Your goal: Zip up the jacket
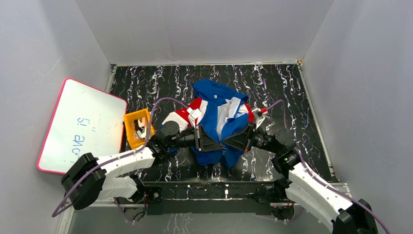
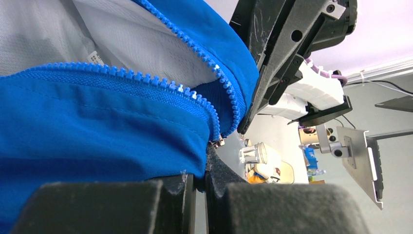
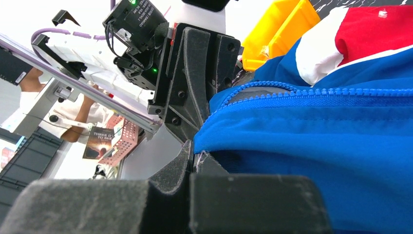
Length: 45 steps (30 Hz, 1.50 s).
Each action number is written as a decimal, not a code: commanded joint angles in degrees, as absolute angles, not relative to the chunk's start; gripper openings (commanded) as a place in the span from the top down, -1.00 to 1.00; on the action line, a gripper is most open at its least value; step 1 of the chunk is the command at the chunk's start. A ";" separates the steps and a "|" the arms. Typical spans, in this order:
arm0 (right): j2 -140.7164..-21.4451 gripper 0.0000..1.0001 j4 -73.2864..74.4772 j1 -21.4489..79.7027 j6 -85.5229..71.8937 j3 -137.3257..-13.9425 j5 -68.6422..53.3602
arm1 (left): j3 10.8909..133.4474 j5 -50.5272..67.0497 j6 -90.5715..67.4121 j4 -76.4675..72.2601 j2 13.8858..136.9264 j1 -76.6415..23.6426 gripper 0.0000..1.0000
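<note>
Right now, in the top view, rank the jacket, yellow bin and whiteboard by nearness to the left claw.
1. jacket: centre, gripped by the left claw.
2. yellow bin: left of the claw.
3. whiteboard: far left.

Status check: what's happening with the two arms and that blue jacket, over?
Left fingers shut on jacket, right fingers likewise. Zipper open, teeth apart. Yellow bin off to the left, not in the way.

- The jacket (image 1: 220, 121) lay crumpled on the dark marbled table (image 1: 146, 87), blue with red and white patches.
- The left gripper (image 1: 208, 142) and right gripper (image 1: 234, 141) met at its near edge, apparently pinching it.
- A yellow bin (image 1: 130, 119) sat beside a whiteboard (image 1: 80, 124).
</note>
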<state>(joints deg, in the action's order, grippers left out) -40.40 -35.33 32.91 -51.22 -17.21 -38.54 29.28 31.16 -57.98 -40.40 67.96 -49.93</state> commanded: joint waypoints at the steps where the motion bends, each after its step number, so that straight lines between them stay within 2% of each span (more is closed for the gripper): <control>1: -37.50 1.00 -42.18 33.42 -53.38 -17.15 -34.71 | 31.21 31.50 -59.80 -40.11 69.55 -50.01 1.00; 14: -35.70 1.00 -39.51 33.40 -52.87 -17.33 -24.39 | 34.37 35.24 -60.12 -36.83 72.85 -50.05 1.00; 26: -34.92 1.00 -34.79 33.41 -53.17 -16.10 -17.17 | 32.02 39.34 -59.15 -41.77 72.28 -50.53 1.00; 42: -30.83 1.00 -32.01 33.45 -54.93 -14.06 -18.35 | 29.09 41.36 -58.10 -43.42 70.14 -51.10 1.00; 45: -30.27 0.92 -30.79 33.44 -54.93 -14.18 -18.63 | 29.00 40.93 -58.33 -43.62 70.18 -51.08 1.00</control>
